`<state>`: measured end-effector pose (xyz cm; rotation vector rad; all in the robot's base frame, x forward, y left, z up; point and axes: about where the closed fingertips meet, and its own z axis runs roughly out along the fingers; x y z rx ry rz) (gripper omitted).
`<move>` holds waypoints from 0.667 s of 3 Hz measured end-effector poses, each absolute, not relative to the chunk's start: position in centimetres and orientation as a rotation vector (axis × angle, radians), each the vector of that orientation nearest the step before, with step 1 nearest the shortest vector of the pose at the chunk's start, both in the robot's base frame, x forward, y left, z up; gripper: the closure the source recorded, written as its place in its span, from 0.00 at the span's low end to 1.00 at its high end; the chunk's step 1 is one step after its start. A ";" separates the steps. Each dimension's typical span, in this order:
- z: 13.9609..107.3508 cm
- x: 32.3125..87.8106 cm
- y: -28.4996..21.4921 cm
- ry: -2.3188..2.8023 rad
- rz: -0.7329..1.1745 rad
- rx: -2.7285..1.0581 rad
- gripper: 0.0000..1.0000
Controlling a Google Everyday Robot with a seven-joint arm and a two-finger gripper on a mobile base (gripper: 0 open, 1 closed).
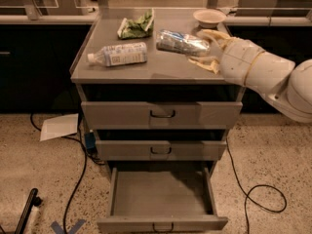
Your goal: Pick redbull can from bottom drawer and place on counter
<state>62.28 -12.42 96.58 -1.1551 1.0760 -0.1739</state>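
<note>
The redbull can [181, 42], silver with blue patches, lies sideways over the middle right of the grey counter [146, 70]. My gripper [205, 49] reaches in from the right above the counter and is shut on the can's right end. The can does not touch the counter top. The bottom drawer [161, 224] is pulled out below, and its tray shows nothing inside. The two drawers above it are pushed in.
A clear plastic bottle [119, 54] lies on the counter's left half. A green bag [136, 26] and a white bowl [208, 17] sit toward the back. A sheet of paper [59, 126] and cables lie on the floor beside the cabinet.
</note>
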 end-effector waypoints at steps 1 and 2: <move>95.9 64.3 -13.6 1.135 -0.138 -1.167 1.00; 95.3 66.7 -13.8 1.171 -0.109 -1.185 1.00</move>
